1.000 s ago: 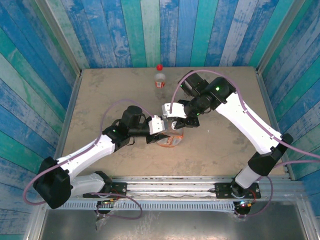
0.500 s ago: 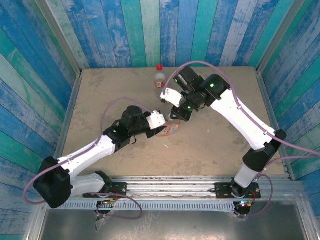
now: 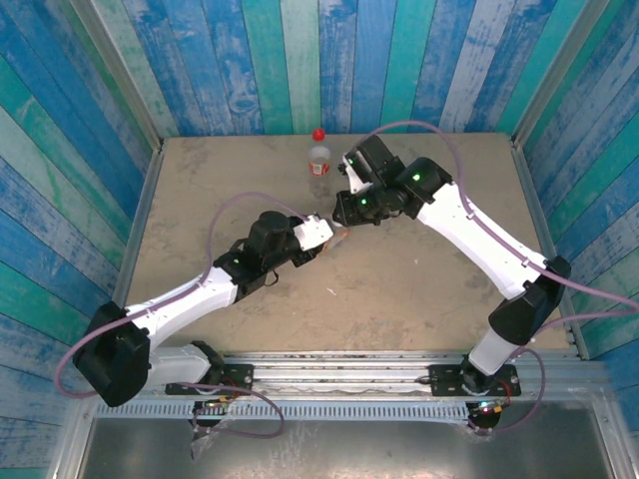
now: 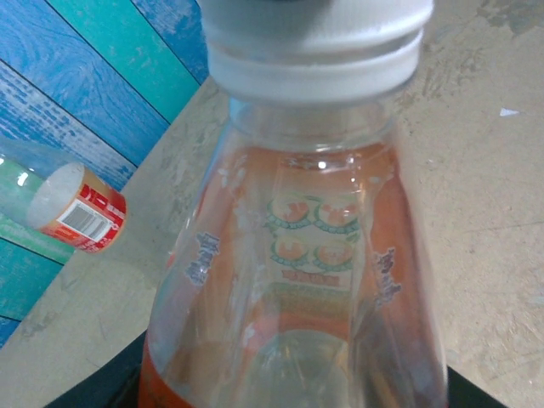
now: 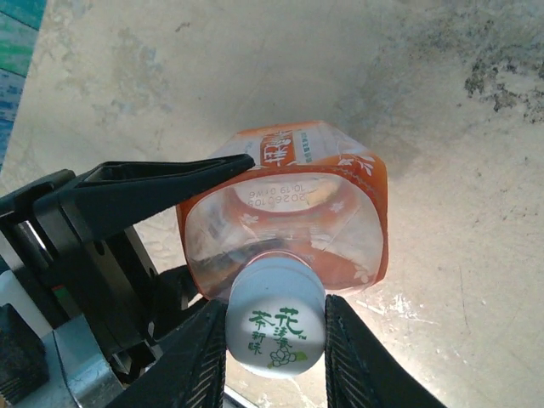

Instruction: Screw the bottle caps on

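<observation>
In the left wrist view the wider bottle (image 4: 297,280), clear with an orange label, is very close, and the white cap (image 4: 314,42) sits on its neck. My left gripper (image 3: 321,236) is shut on that bottle's lower body; one of its black fingers (image 5: 153,191) presses the bottle's side. My right gripper (image 5: 276,340) is shut on the white cap (image 5: 276,327), which bears green writing, with a finger against each side. The slim bottle (image 3: 319,160) with a red label band stands at the back of the table with the red cap (image 3: 319,134) on top.
The sandy tabletop (image 3: 429,289) is bare around both arms apart from a small white scrap (image 3: 331,291). Blue and teal plank walls (image 3: 300,60) close in the back and sides. The slim bottle (image 4: 72,208) stands close behind the held one.
Both grippers have carried the orange bottle toward the back of the table, closer to the slim bottle. The right gripper has stayed at the white cap throughout.
</observation>
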{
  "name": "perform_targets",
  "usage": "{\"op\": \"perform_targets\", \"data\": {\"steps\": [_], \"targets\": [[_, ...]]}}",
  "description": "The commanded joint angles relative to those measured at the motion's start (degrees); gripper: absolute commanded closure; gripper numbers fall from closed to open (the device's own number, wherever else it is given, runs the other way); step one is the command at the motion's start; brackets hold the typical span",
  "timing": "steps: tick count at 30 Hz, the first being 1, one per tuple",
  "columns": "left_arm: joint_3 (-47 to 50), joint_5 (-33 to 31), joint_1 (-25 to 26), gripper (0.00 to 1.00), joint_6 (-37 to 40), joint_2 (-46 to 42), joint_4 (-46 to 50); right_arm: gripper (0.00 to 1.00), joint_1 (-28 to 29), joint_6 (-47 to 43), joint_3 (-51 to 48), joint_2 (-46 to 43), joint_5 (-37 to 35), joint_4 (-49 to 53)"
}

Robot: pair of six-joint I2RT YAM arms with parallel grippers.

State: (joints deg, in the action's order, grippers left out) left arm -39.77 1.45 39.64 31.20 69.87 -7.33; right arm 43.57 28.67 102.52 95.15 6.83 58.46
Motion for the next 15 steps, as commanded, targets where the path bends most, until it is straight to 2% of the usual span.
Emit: {"op": "perform_targets", "data": {"steps": [1,3,4,5,9,13,15], "targets": [[0.53,-0.48,-0.36,0.49,-1.93,-0.56,-7.32,0.5,-0.78,-6.16,-0.57,-2.33,1.21,1.96],[1.08,1.66,-0.37,0.49,-2.11,-0.93,-6.18,0.41,-1.5,-16.08,-0.48,-4.48,-0.65,1.48],[1.33,3.05,-0.35,0.49,-2.35,-1.19,-5.48,0.33,-1.95,-21.72,-0.76,-5.79,-1.14,0.96],[1.72,4.8,-0.37,0.49,-2.82,-1.57,-4.95,0.3,-2.32,-27.98,-1.27,-7.34,-0.85,0.36],[3.02,15.7,-0.36,0.48,-2.57,-3.4,-3.88,0.28,-2.61,-48.7,-5.56,-13.95,1.28,-2.46],[1.93,24.63,-0.35,0.48,-1.92,-3.6,-1.02,0.28,-2.37,-70.55,-11.7,-19.87,11.26,-1.5],[1.39,26.7,-0.35,0.48,-2.02,-3.49,-0.28,0.28,-1.86,-75.87,-11.25,-20.02,13.01,1.79]]}}
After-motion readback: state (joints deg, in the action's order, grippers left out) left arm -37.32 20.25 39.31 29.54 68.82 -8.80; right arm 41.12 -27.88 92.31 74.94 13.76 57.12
